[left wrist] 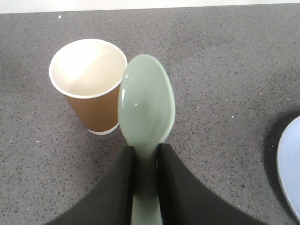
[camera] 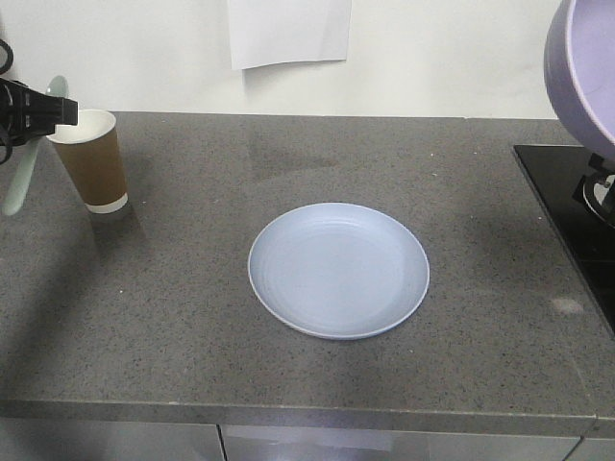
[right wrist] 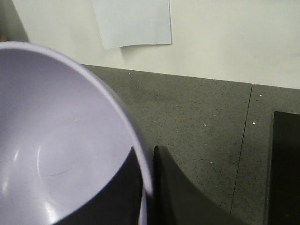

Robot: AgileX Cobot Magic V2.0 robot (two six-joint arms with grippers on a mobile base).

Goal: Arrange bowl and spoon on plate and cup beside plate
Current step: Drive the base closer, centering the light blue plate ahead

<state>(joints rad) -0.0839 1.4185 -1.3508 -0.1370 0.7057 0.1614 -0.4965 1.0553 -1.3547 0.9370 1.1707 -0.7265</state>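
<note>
Looking front-on, you see only a slice of the bowl (camera: 581,67), rim pinched in the right claw (right wrist: 148,168); left claw (left wrist: 146,157) clamps the spoon (left wrist: 146,101) beside the cup (left wrist: 89,89); plate (camera: 338,271) lies central.

**A:** Where is the plate (camera: 338,271)?

**B:** In the middle of the worktop (camera: 192,288). The cup (camera: 91,158) stands upright at its 10 o'clock, well apart.

**A:** And the spoon (left wrist: 146,101)?

**B:** It is off the worktop, gripped in the left pincer (left wrist: 145,154), just beside the cup. I cannot tell whether they touch.

**A:** The bowl (camera: 581,67)?

**B:** Raised at the plate's 2 o'clock, with its rim clamped in the right pincer (right wrist: 147,159). A dark panel (camera: 567,211) lies at 3 o'clock.
</note>
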